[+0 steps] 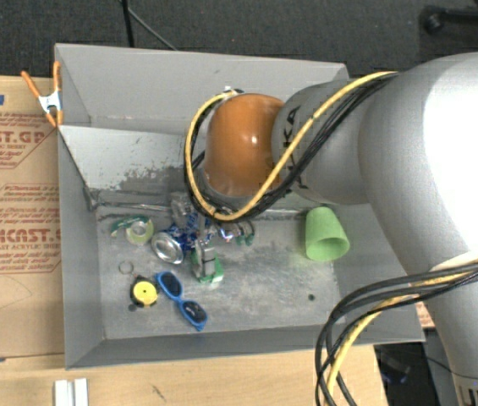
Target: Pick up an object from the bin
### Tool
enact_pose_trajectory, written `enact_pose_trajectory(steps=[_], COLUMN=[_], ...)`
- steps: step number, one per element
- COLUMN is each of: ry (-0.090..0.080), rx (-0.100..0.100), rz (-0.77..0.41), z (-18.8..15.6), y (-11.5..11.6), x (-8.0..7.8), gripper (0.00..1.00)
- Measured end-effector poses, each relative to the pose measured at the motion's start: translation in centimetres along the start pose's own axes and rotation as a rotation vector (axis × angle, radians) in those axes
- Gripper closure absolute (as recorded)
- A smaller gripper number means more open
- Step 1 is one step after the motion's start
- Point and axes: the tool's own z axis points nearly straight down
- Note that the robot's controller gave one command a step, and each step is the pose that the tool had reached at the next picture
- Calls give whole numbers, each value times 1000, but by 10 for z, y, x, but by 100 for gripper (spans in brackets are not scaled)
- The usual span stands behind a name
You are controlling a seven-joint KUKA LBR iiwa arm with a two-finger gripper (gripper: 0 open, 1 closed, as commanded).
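Any print on the small silver can [168,246] is too small to read. The gripper [206,245], under the arm's orange cover [240,146], is low over a small clutter mid-bin, with a green-and-white piece [210,268] just below its tip in the view and the can just to its left; whether it is open or closed, or has hold of anything, cannot be told. Blue sunglasses [181,299] and a yellow disc [144,293] lie further down-left, and a green cup [326,233] lies well off to its right.
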Motion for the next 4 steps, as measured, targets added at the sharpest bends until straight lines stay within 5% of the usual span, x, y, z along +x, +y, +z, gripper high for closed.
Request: enact_pose_trajectory(steps=[2,3,4], ry=[-4,-11,7], rx=[-3,-3,5], rz=[1,1,0], z=[-1,-4,-9], y=[1,1,3], x=[-2,-4,-7], gripper=[0,100,100])
